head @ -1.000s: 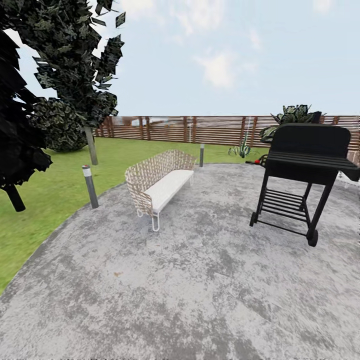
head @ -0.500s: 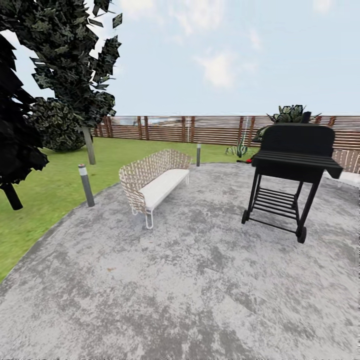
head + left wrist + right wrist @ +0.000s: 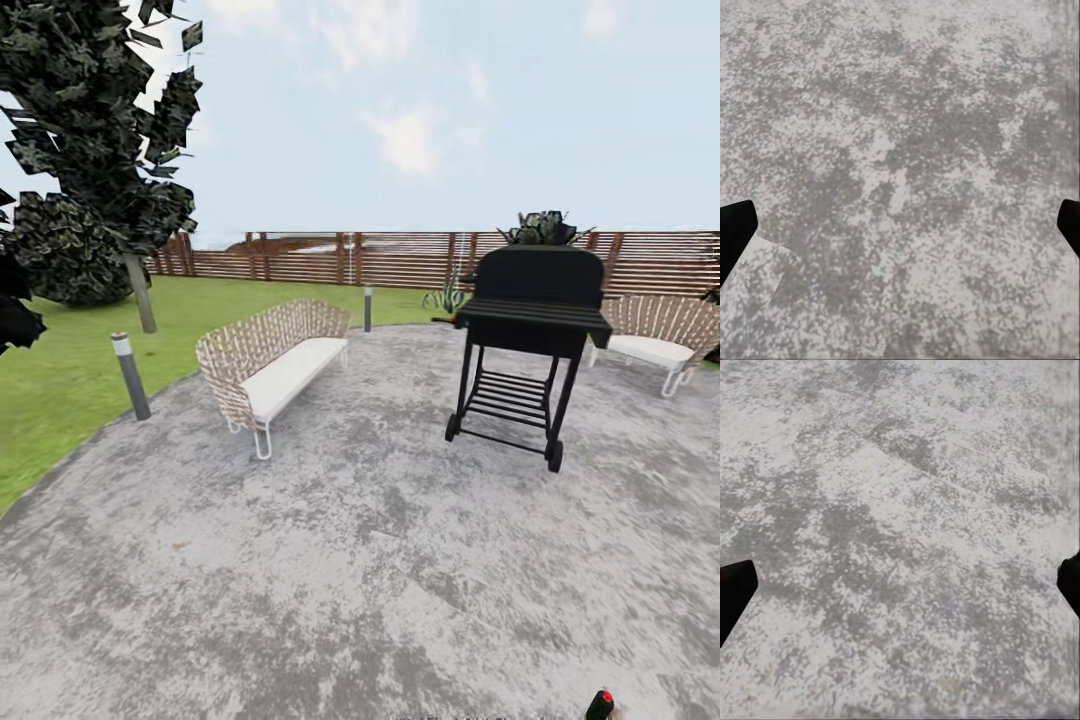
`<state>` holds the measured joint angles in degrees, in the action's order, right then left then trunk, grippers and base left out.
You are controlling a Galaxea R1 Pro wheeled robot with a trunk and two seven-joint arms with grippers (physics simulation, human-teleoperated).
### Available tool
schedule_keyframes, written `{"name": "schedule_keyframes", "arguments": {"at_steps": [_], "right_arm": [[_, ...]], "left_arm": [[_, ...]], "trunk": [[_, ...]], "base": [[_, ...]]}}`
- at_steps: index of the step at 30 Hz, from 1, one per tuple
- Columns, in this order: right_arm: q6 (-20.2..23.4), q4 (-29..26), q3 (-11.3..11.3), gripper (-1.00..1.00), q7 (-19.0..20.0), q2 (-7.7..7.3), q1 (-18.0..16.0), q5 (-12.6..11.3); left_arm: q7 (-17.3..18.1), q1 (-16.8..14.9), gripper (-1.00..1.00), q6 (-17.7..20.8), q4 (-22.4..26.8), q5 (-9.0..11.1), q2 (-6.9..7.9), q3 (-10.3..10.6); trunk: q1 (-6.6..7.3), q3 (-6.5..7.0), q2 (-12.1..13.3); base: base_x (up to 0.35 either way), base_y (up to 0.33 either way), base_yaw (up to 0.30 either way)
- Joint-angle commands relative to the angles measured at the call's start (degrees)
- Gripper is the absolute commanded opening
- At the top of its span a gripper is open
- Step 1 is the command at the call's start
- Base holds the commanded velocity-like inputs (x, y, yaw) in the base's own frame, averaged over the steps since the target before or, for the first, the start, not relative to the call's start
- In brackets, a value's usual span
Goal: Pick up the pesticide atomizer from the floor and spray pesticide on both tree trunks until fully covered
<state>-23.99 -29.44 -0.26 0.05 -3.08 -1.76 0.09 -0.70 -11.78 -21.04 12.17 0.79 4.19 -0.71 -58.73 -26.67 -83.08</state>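
At the very bottom edge of the head view, a small dark object with a red spot pokes up, cut off by the frame; too little shows to say what it is, so I can't place the pesticide atomizer for sure. Over on the left, a dark-leaved tree is clipped by the picture's edge, its thin grey trunk standing on the grass. A second wicker bench sits to the right of the black barbecue grill, with its far end cut off at the right.

Now the grippers: in the left wrist view, the left gripper shows just two dark fingertips at opposite edges, spread wide apart, nothing between them but speckled grey paving. Same story on the right gripper: fingertips far apart, holding nothing, paving below.

Only the head view gives the wider scene: the near wicker bench with its white seat, a short bollard light at the paving's edge, the slatted wooden fence behind.
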Motion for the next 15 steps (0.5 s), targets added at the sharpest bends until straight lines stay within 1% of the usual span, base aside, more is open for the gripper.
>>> {"name": "schedule_keyframes", "arguments": {"at_steps": [1, 15], "right_arm": [[0.0, 0.0, 0.0, 1.00, 0.0, 0.00, 0.0, 0.0], [0.0, 0.0, 0.0, 1.00, -0.1, 0.01, 0.0, 0.0]], "left_arm": [[0.0, 0.0, 1.00, 0.0, -0.1, 0.0, -0.02, 0.0], [0.0, 0.0, 1.00, 0.0, -0.1, 0.0, -0.05, -0.1]], "trunk": [[0.00, 0.00, 0.0], [0.00, 0.00, 0.0]], "base": [[-0.001, -0.266, -0.298], [0.000, -0.269, -0.298]]}}
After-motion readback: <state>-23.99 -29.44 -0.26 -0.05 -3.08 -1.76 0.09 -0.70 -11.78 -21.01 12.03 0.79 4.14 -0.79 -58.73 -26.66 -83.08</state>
